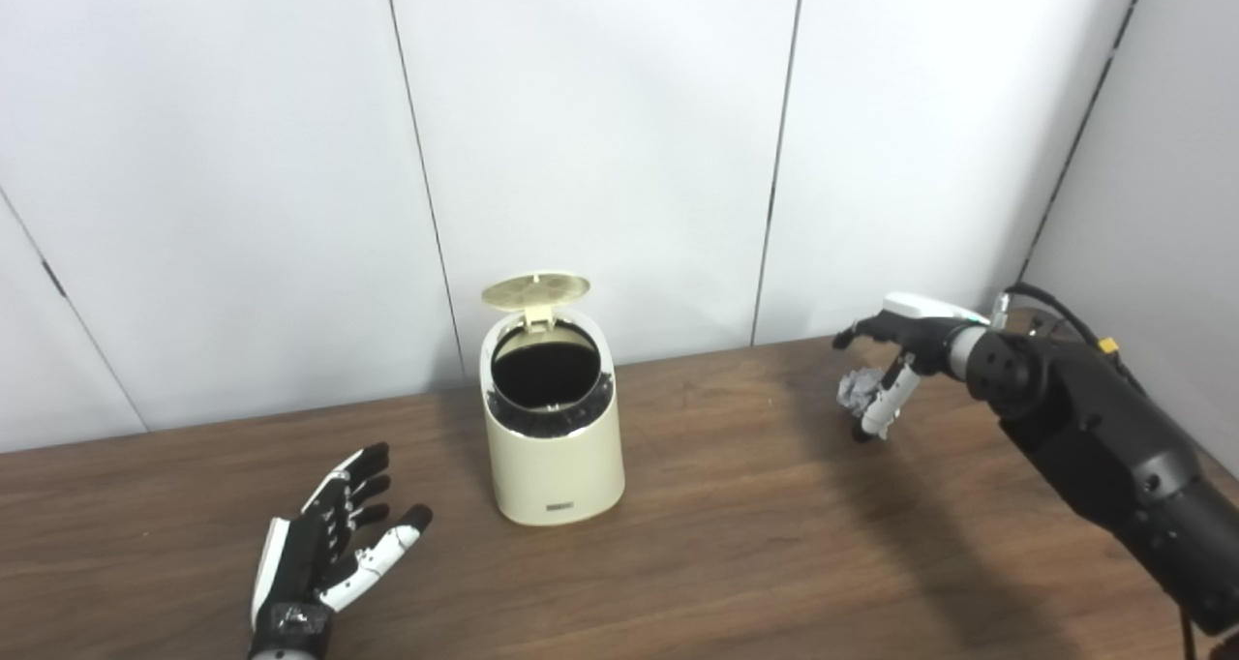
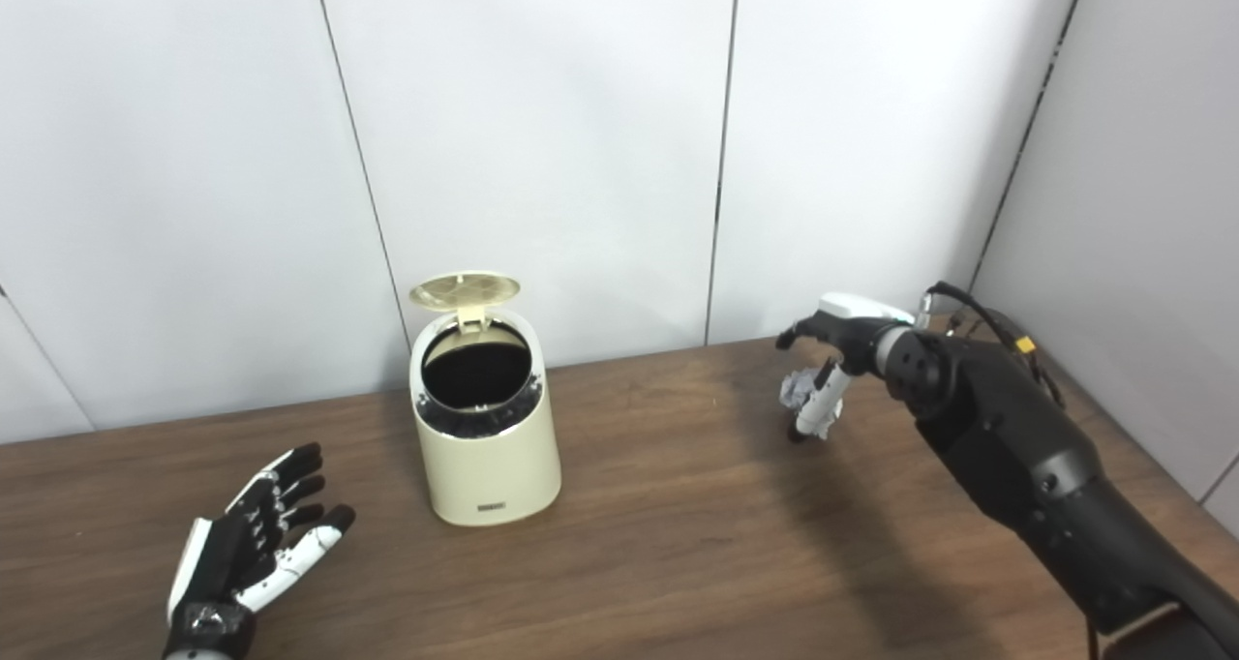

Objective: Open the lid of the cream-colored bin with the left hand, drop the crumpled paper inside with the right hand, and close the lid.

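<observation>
Left hand spread, holding nothing, beside open-lidded bin; right hand reaching for crumpled paper, well right.

table: dark wood, visible grain, low sheen;
bin: smooth cream plastic;
paper: crumpled, matt grey-white

bin interior dark, right forearm cropped

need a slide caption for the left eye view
Bin lid open, right hand closing on crumpled paper, left hand open above the table.
</observation>
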You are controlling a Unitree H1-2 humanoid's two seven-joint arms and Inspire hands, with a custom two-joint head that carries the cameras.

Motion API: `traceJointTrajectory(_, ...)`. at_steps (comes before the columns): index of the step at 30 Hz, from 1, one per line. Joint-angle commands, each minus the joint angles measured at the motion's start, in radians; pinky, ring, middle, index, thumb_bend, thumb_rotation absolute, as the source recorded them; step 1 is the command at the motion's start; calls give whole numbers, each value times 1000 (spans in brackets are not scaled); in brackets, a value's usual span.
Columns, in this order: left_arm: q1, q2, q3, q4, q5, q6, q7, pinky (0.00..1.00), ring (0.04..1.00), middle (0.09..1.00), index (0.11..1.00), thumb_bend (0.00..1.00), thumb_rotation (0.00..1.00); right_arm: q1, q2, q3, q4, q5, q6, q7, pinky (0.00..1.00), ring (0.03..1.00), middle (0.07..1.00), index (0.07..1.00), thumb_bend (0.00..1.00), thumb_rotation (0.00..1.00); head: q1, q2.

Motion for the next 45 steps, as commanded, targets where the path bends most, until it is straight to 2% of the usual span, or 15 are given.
traceJointTrajectory(1, -39, 13, 5, -36, 0, -26, 0, 792, 848, 866, 874, 750, 344, -64, -22, -1, 9, -24, 9, -4, 761, 911, 956, 870, 854, 153, 0, 0)
traceJointTrajectory(5, -38, 13, 4, -39, 2, -26, 1, 796, 849, 865, 873, 752, 343, -64, -17, 20, 36, -44, 14, -1, 776, 907, 954, 893, 825, 163, 3, 2)
traceJointTrajectory(8, -36, 13, 4, -40, 0, -30, 1, 795, 845, 865, 871, 753, 340, -57, -6, 10, 62, -32, 4, -23, 732, 865, 942, 884, 814, 108, 3, 2)
traceJointTrajectory(15, -33, 14, 2, -50, 4, -22, 0, 796, 849, 867, 875, 746, 348, -44, 5, 3, 75, -26, -5, -36, 803, 909, 933, 862, 808, 88, 4, 10)
traceJointTrajectory(19, -31, 13, 2, -53, 1, -17, -3, 799, 848, 866, 877, 739, 341, -32, 7, -1, 58, -25, 9, -32, 710, 804, 862, 838, 784, 86, 5, 12)
traceJointTrajectory(21, -31, 13, 2, -53, 1, -19, -3, 791, 845, 865, 876, 738, 335, -23, 10, -9, 55, -22, 3, -51, 669, 761, 821, 819, 768, 80, 10, 15)
traceJointTrajectory(23, -30, 13, 1, -57, 5, -16, -1, 782, 845, 863, 874, 748, 343, -16, 16, -24, 58, -12, -6, -74, 589, 673, 739, 772, 758, 31, 13, 20)
traceJointTrajectory(25, -29, 12, 0, -60, 6, -12, 0, 777, 844, 861, 872, 749, 342, -11, 21, -34, 57, -6, -10, -92, 566, 645, 715, 753, 754, 15, 14, 21)
traceJointTrajectory(27, -29, 11, -1, -64, 10, -4, 1, 752, 838, 860, 869, 735, 320, -8, 28, -44, 74, 2, -39, -127, 511, 576, 657, 712, 750, 3, 14, 22)
traceJointTrajectory(28, -29, 11, -1, -64, 10, -1, 1, 742, 837, 860, 869, 725, 305, -6, 32, -50, 77, 5, -45, -142, 465, 525, 558, 684, 639, 1, 14, 22)
traceJointTrajectory(30, -30, 11, -2, -61, 12, -1, 1, 753, 838, 859, 867, 714, 284, 0, 39, -61, 81, 9, -56, -176, 421, 488, 469, 561, 548, 0, 14, 22)
traceJointTrajectory(33, -32, 12, -3, -54, 16, -10, 2, 747, 833, 854, 864, 706, 280, 4, 46, -74, 101, 11, -81, -225, 387, 460, 451, 514, 529, 0, 14, 22)
traceJointTrajectory(37, -31, 12, -3, -56, 11, -8, 1, 744, 834, 857, 868, 705, 268, 14, 49, -83, 65, 1, -60, -249, 343, 411, 431, 519, 524, 0, 18, 30)
traceJointTrajectory(42, -30, 13, -7, -61, 21, -3, 2, 746, 840, 861, 877, 707, 252, 20, 45, -87, 41, -6, -53, -266, 336, 403, 429, 517, 524, 0, 22, 31)
traceJointTrajectory(45, -29, 12, -8, -59, 21, -12, 1, 755, 840, 862, 879, 706, 238, 25, 47, -103, 27, 4, -71, -290, 319, 388, 426, 516, 525, 0, 28, 33)
